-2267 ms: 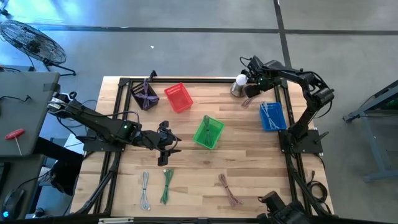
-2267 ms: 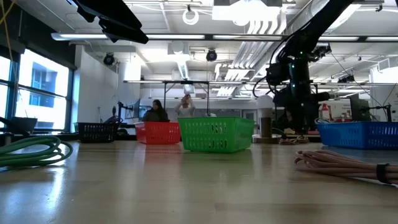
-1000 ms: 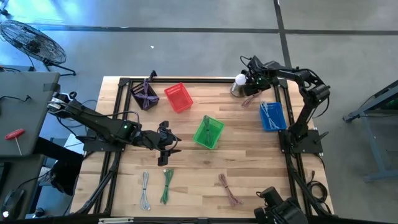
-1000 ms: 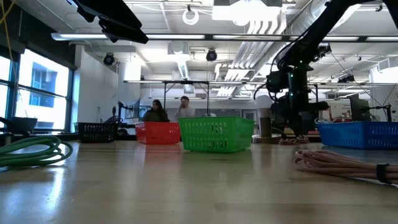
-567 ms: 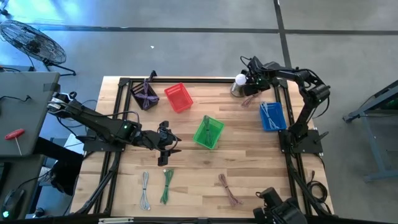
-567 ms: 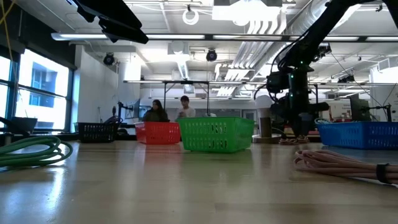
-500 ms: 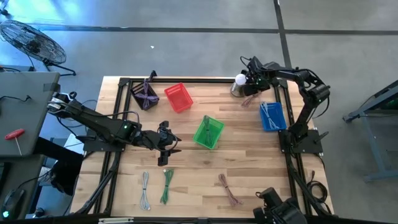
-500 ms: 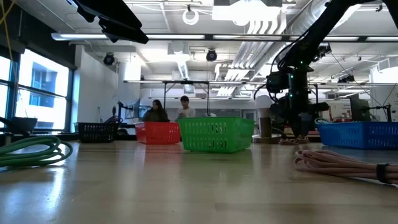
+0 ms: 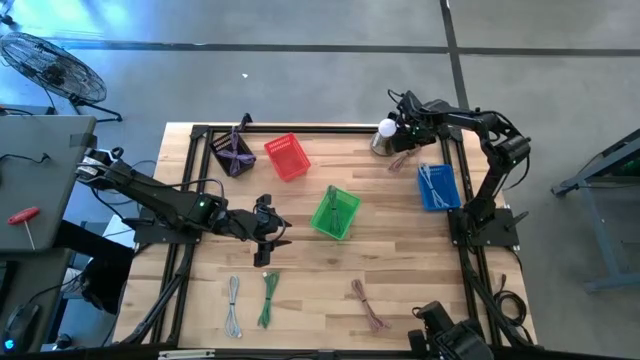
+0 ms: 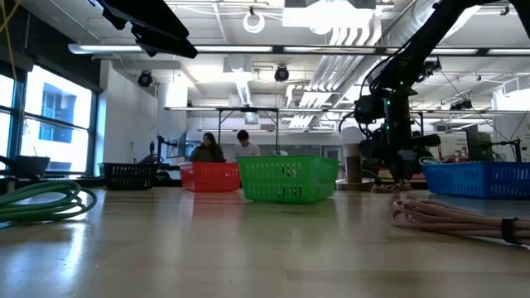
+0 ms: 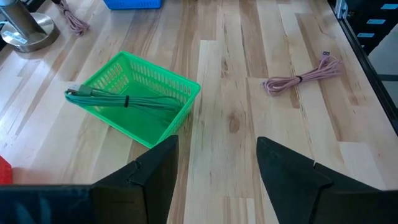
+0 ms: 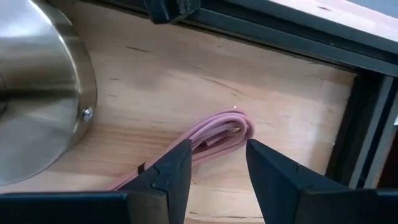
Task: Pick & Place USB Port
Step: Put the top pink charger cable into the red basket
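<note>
At the far left of the bench (image 9: 400, 250), beyond its edge, stand a fan (image 9: 55, 65) and a side table with a red-handled tool (image 9: 22, 215); the left arm waits high over the planks, its left gripper (image 9: 272, 242) near the middle with fingers spread and holding nothing; in front of it lie a grey cable (image 9: 233, 303) and a green cable (image 9: 267, 298), and along the far side sit a black basket (image 9: 232, 152) with a purple cable and a red basket (image 9: 287, 156); the green basket (image 9: 334, 212) sits mid-bench with a green cable coiled in it, and a pink cable (image 9: 369, 303) lies near the front edge; at the far right corner the right gripper (image 9: 402, 140) hangs close above another coiled pink USB cable (image 12: 217, 137), which lies on the wood just beside a steel lamp base (image 12: 37, 93) and the black frame rail; its fingers are spread either side of the coil and not yet pinching it; I judge the step in hand to be the approach for a pick, and the next move calls for a short descent and a close on the bundle without striking the base; the blue basket (image 9: 437, 187), holding a pale cable, stands near; the bench is pale wood planks in a black frame; the room behind is a lit workshop where two people (image 10: 224, 147) show far off.
</note>
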{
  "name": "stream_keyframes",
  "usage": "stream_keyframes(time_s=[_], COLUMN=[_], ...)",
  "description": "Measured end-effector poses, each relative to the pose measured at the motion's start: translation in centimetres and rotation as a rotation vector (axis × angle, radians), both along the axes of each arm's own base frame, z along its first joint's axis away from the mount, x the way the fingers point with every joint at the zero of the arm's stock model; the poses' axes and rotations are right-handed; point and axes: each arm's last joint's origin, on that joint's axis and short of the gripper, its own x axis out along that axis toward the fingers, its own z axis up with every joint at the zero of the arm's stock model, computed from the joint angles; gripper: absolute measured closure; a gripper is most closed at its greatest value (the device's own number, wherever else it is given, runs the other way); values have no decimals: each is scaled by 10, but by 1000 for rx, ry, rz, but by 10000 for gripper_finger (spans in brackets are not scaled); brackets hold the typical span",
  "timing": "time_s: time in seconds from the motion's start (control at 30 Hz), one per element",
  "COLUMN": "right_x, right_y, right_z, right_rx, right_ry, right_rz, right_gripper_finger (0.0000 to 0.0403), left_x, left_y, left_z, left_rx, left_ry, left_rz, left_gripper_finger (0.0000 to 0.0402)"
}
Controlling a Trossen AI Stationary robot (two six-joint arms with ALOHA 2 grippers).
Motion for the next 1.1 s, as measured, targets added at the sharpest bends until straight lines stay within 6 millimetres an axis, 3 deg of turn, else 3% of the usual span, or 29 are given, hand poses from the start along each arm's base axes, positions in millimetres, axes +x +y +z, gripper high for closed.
stream_keyframes(time_s=[0.37,1.1], right_x=[-1,10], right_y=[1,3], right_z=[0,-14], right_rx=[-6,23], right_ry=[16,18], right_rz=[-67,-71], right_gripper_finger=[259,259], left_x=[-2,-2], left_y=[1,0], left_z=[-10,-10], left_rx=[-11,-30], left_ry=[22,24], left_rz=[12,-9], left_gripper_finger=[190,190])
